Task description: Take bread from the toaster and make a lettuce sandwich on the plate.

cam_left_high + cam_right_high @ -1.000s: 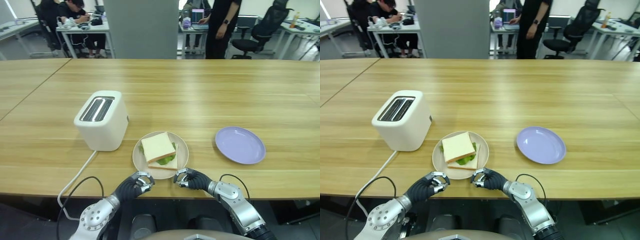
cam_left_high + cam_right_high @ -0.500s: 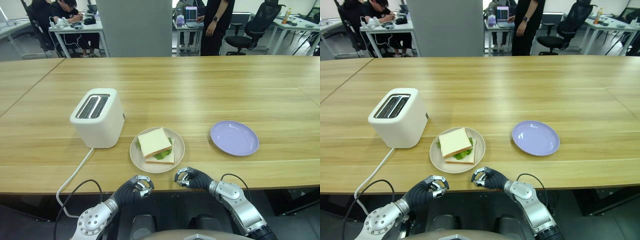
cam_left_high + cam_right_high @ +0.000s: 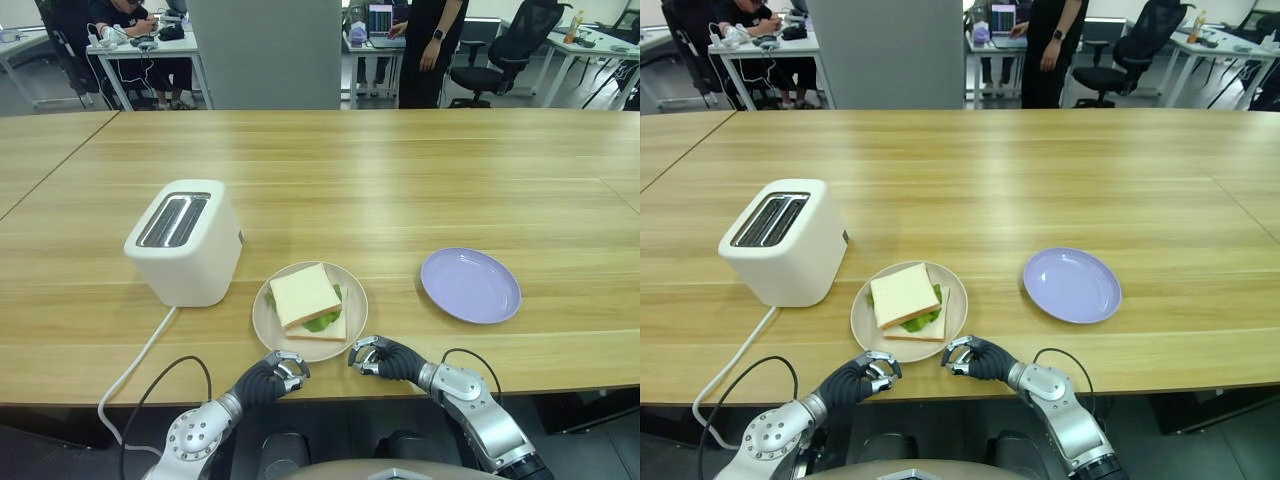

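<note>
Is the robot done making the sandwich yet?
Looks done: two bread slices with lettuce between them sit on the tan plate, and the toaster slots look empty. Nothing is in hand: the left hand and right hand are curled at the table edge. Nothing seems left.

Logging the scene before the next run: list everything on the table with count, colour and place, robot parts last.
table: one, light wood, spans the view
toaster: one, white, left part of the table
cord: one, white, runs from the toaster over the near edge
beige plate: one, right of the toaster, near the front edge
sandwich: one, two pale bread slices, on the beige plate
lettuce: green, between the slices
purple plate: one, right of the beige plate
left hand: black fingers curled, at the near edge
right hand: black fingers curled, at the near edge
</note>
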